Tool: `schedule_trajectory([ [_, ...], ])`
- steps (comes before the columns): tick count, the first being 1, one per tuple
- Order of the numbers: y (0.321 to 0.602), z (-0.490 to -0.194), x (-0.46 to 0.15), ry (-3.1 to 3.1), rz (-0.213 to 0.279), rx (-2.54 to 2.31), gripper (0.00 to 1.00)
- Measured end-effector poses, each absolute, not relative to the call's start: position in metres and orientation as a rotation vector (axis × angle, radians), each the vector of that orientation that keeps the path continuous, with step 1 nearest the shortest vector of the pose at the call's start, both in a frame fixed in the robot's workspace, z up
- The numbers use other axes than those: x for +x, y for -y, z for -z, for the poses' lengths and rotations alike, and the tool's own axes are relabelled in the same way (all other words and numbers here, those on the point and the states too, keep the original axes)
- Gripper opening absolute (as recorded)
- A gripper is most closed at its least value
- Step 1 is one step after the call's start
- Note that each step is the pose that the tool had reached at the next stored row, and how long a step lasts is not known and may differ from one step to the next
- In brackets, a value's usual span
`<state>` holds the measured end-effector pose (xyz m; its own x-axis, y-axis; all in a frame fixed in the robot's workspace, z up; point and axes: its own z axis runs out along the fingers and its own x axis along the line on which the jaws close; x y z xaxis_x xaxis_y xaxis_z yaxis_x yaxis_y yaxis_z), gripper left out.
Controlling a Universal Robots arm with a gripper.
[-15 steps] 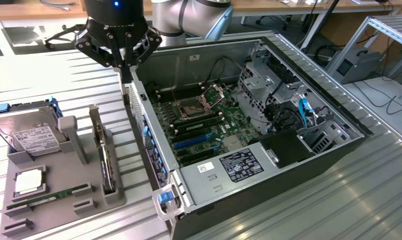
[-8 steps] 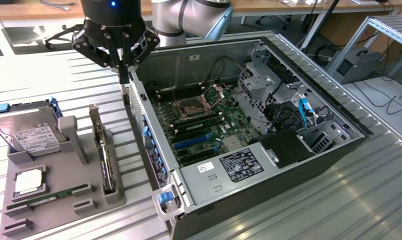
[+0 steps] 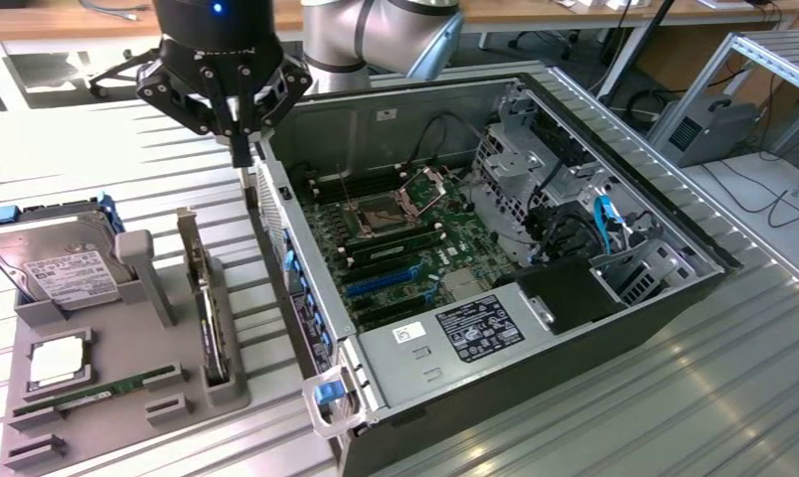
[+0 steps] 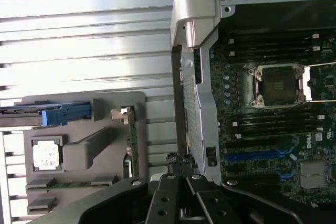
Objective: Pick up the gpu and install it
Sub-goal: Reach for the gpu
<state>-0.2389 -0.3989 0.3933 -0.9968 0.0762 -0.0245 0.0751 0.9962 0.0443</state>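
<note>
Gripper hangs over the PC case's rear wall, jaws pressed together, nothing betw. them; gpu stands on edge in its slot of the grey tray, untouched, well apart from the fingertips (hard drive sits near it); risks, I'd say: fingertips clip the case rim moving across, or closed jaws jab the thin card's top edge & tip it in the slot.

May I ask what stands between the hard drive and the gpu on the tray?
In the exterior view, a grey upright block separates hard drive and gpu.
</note>
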Motion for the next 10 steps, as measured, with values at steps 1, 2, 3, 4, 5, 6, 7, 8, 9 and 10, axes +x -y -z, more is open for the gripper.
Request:
schedule_trajectory([
  [1, 0.3989, -0.3933, -0.2397, -3.112, -0.068, 0.118, 0.11],
  [2, 0.3989, -0.3933, -0.2405, -3.112, -0.068, 0.118, 0.11],
  [3, 0.3989, -0.3933, -0.2416, -3.112, -0.068, 0.118, 0.11],
  [4, 0.3989, -0.3933, -0.2426, -3.112, -0.068, 0.118, 0.11],
  [5, 0.3989, -0.3933, -0.2436, -3.112, -0.068, 0.118, 0.11],
  [6, 0.3989, -0.3933, -0.2446, -3.112, -0.068, 0.118, 0.11],
  [7, 0.3989, -0.3933, -0.2456, -3.112, -0.068, 0.118, 0.11],
  [8, 0.399, -0.3932, -0.2467, -3.112, -0.068, 0.118, 0.11],
  [9, 0.3989, -0.3932, -0.2479, -3.112, -0.068, 0.118, 0.11],
  [10, 0.3989, -0.3932, -0.249, -3.112, -0.068, 0.118, 0.11],
])
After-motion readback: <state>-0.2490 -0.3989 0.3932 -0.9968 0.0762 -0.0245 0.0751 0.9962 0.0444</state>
